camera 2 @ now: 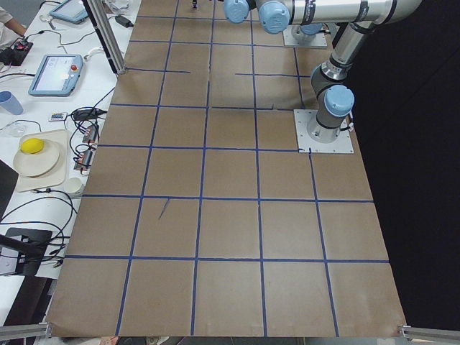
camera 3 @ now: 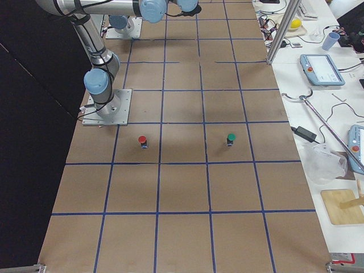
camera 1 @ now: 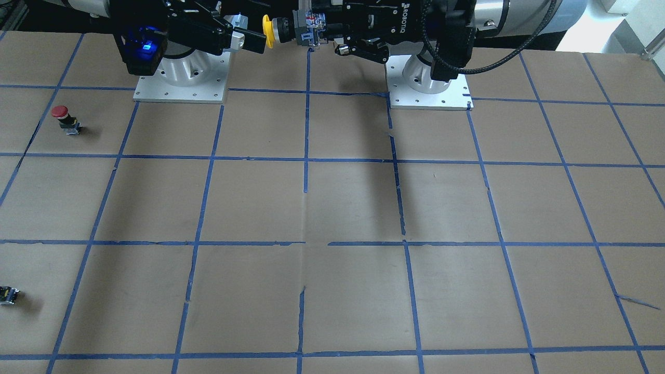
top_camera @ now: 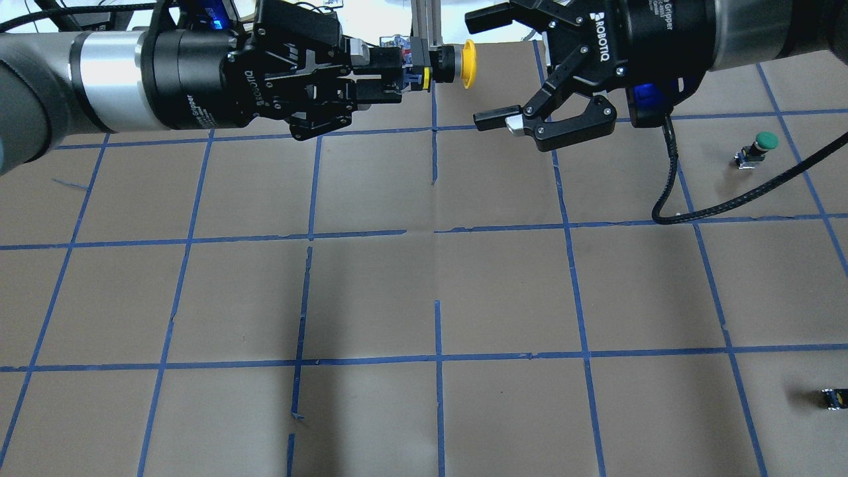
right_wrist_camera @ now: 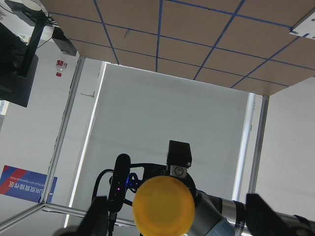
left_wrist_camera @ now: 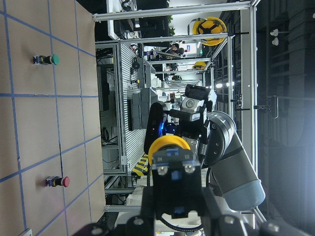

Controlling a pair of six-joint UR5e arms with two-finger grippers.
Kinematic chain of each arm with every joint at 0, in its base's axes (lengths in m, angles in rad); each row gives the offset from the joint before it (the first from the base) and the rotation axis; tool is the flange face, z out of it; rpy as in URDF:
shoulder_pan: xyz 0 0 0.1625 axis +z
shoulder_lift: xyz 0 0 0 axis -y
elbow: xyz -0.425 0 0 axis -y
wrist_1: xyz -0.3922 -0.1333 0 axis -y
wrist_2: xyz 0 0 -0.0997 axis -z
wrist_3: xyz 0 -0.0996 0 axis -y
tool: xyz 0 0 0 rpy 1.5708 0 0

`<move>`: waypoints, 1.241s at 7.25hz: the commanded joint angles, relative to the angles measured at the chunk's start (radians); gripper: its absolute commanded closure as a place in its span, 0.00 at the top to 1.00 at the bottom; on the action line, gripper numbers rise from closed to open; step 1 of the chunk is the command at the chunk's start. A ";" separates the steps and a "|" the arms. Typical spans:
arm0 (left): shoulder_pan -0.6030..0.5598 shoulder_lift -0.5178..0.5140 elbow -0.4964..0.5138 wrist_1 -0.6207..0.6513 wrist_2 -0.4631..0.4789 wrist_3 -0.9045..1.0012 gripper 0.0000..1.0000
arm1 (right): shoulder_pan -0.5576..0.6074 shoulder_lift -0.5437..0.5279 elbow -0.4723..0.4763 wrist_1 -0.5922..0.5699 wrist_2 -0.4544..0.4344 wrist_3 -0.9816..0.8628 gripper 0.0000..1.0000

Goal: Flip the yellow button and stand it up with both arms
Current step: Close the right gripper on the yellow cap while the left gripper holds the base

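Observation:
My left gripper [top_camera: 396,71] is shut on the grey base of the yellow button [top_camera: 468,54] and holds it horizontal, high above the table, cap pointing at my right gripper. My right gripper [top_camera: 489,70] is open, its fingers [top_camera: 491,120] spread just beyond the cap and not touching it. In the front view the button [camera 1: 267,31] sits between the left gripper [camera 1: 313,27] and the right gripper [camera 1: 253,32]. The left wrist view shows the button [left_wrist_camera: 170,146] from behind. The right wrist view shows its cap [right_wrist_camera: 164,206] head-on between my open fingers [right_wrist_camera: 96,217].
A red-capped button [camera 1: 61,117] and a green-capped button [top_camera: 762,147] stand on the brown, blue-taped table [top_camera: 424,291] on my right side. Both arm bases [camera 1: 430,88] are bolted at the table's robot side.

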 commanded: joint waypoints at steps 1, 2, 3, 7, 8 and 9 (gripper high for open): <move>0.000 0.000 0.000 0.003 -0.013 0.000 0.09 | 0.001 -0.001 0.012 0.000 0.001 0.000 0.95; 0.000 0.002 -0.002 0.003 -0.013 0.000 0.09 | 0.001 -0.001 0.012 0.000 0.002 0.000 0.93; 0.000 0.000 -0.002 0.003 -0.013 0.000 0.09 | 0.001 -0.003 0.012 0.000 0.030 0.000 0.90; 0.000 0.000 -0.003 0.003 -0.015 -0.002 0.09 | 0.003 -0.003 0.015 0.003 0.065 0.000 0.84; 0.000 0.000 -0.003 0.003 -0.015 -0.002 0.09 | 0.001 -0.001 0.022 0.003 0.065 0.000 0.78; 0.000 0.000 -0.003 0.003 -0.015 -0.002 0.09 | 0.003 -0.001 0.022 0.003 0.065 0.000 0.65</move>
